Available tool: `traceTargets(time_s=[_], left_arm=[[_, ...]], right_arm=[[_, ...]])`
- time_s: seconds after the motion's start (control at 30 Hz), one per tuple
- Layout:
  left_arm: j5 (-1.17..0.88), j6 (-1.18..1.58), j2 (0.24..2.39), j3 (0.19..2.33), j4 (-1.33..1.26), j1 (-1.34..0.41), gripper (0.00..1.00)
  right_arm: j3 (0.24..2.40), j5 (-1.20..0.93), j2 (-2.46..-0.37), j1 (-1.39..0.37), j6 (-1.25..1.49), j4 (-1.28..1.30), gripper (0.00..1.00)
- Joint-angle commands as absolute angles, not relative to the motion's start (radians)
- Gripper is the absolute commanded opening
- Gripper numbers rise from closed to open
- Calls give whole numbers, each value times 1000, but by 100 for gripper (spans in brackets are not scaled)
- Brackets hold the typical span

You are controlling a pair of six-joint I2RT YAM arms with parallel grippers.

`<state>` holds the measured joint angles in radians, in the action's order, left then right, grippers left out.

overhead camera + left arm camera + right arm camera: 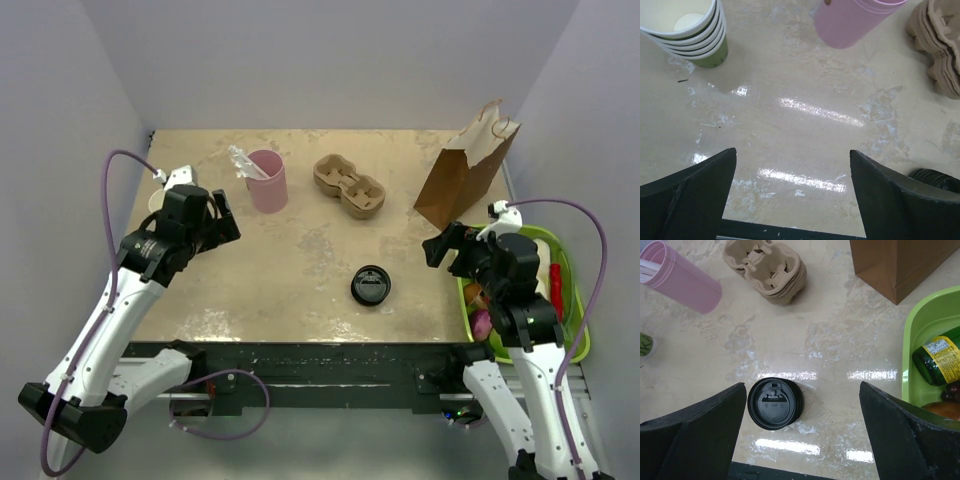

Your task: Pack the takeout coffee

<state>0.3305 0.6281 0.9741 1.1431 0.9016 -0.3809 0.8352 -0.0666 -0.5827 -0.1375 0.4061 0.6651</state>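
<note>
The right gripper (802, 385) is hanging wide open and empty over the right half of the table, and the left gripper (792, 152) is hanging just as open and empty over the left half. A stack of black lids is lying between them, close to the near edge and a little right of the middle. It has no cup under it and nothing is touching it. By my reading the job is only at the reaching step. The left gripper is sitting nearer the stack of paper cups at the left, so the next move is calling for a reach to that stack and a squeeze, gentle enough not to crush the paper. The paper bag (465, 170) is standing open at the far right corner, and a cardboard carrier (349, 186) is lying by the far edge; which one is meant I cannot tell. The table (280, 270) is gleaming, tan and scuffed, and plain pale walls are closing it in.
</note>
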Motion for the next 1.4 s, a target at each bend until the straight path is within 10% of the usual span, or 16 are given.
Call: traceTargets(time_s=[0.0,0.33,0.6,0.93,1.37], left_arm=[[420,675,1005,1224,962,-377,100],[624,733,1052,1368,1066,-333,100],[514,549,1172,1502,1054,105,99],[214,492,1339,1519,999,354,59],[120,472,1394,1414,908,357,41]], right_arm=[[847,-15,-555,-141,388,637,98],[808,9,-535,-141,390,621,98],[779,-29,-473,-141,388,603,98],[764,-57,-472,-141,380,589,98],[762,-64,-485,-140,374,589,98]])
